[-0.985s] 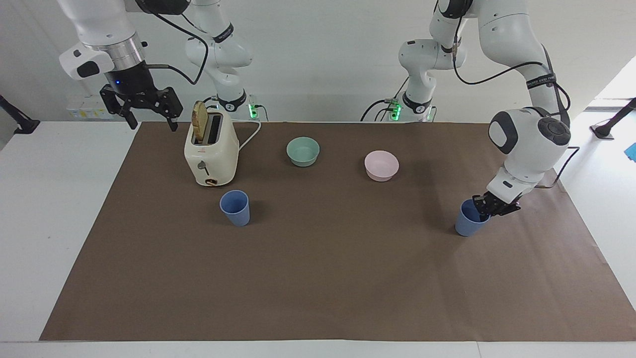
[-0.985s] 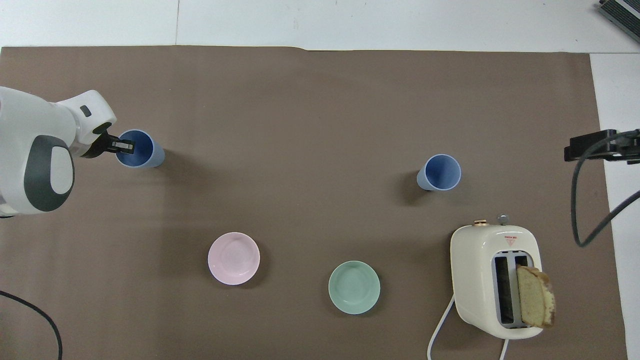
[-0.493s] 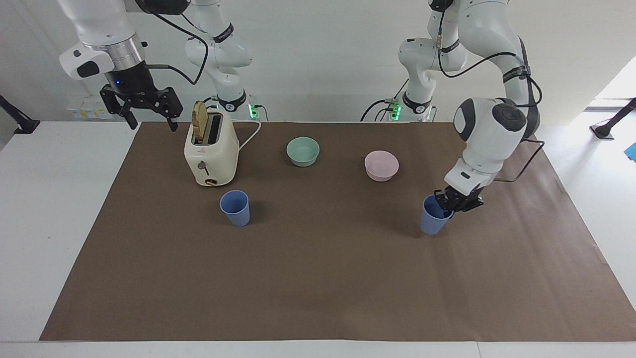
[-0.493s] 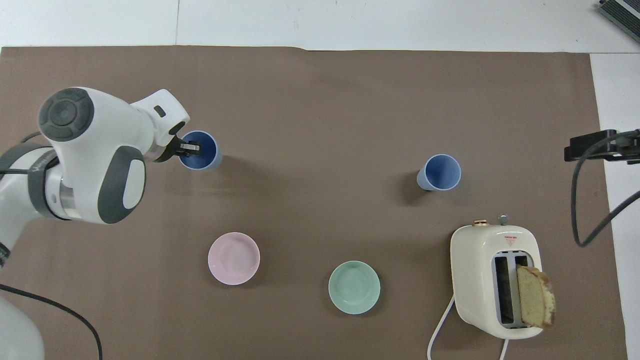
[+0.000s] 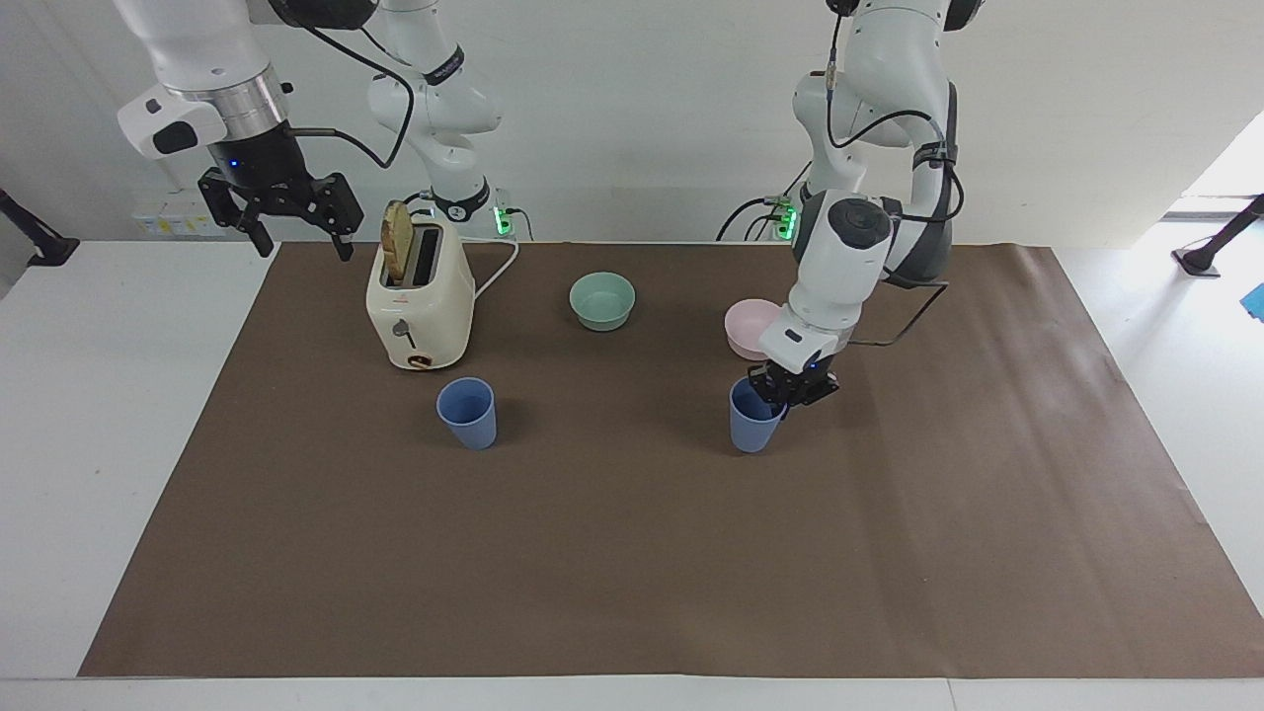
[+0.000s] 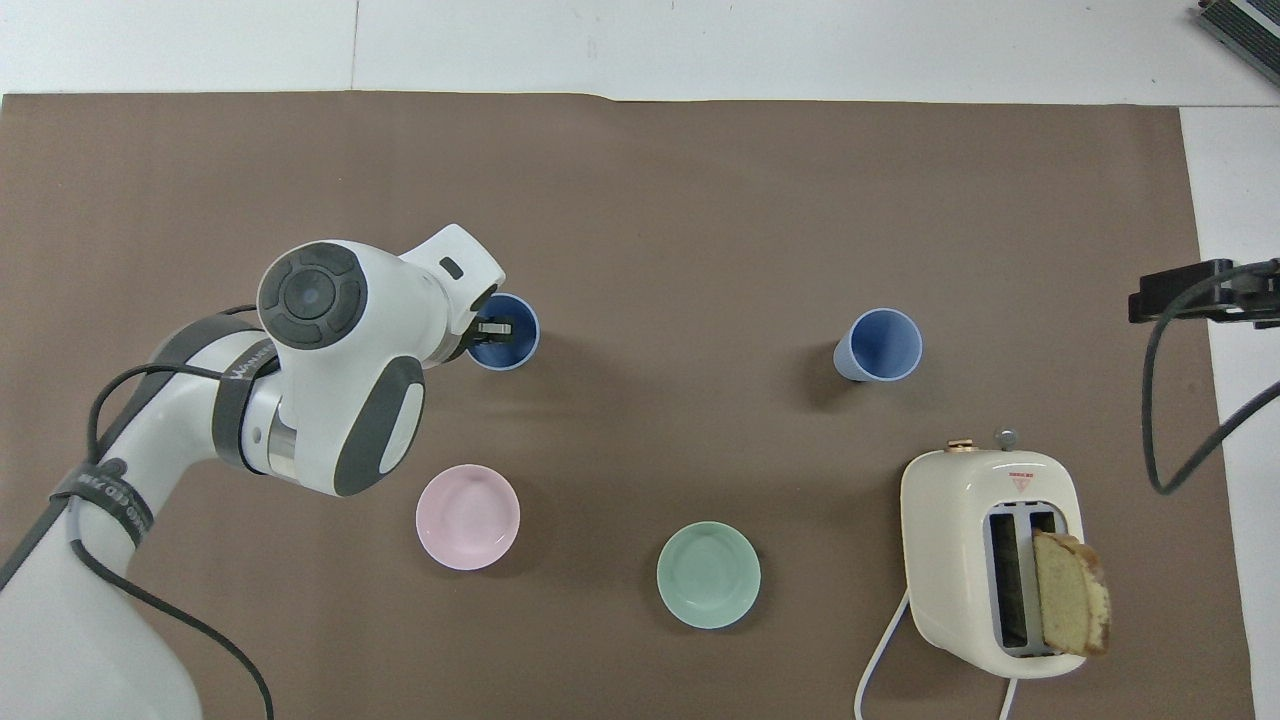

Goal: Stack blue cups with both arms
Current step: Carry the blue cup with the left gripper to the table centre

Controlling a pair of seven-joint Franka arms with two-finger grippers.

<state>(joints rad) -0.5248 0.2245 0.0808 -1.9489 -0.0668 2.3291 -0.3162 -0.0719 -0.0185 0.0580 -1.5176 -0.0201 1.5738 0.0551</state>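
My left gripper (image 5: 779,394) is shut on the rim of one blue cup (image 5: 752,425), with one finger inside it. It holds the cup upright, low over the mat, close to the pink bowl (image 5: 741,326). In the overhead view the left gripper (image 6: 493,328) reaches into that cup (image 6: 518,348) from under the arm's white wrist. The other blue cup (image 5: 467,413) stands upright on the mat, farther from the robots than the toaster (image 5: 420,306), and shows as an open cup (image 6: 880,345) from above. My right gripper (image 5: 303,243) waits open, raised beside the toaster.
A cream toaster (image 6: 990,560) holds a slice of bread (image 6: 1070,595) near the right arm's end. A mint-green bowl (image 6: 708,575) and the pink bowl (image 6: 467,517) sit on the brown mat (image 6: 700,200), nearer to the robots than the cups.
The left arm has carried its blue cup from the left arm's end of the mat toward the middle, closer to the standing cup. The right arm has not moved.
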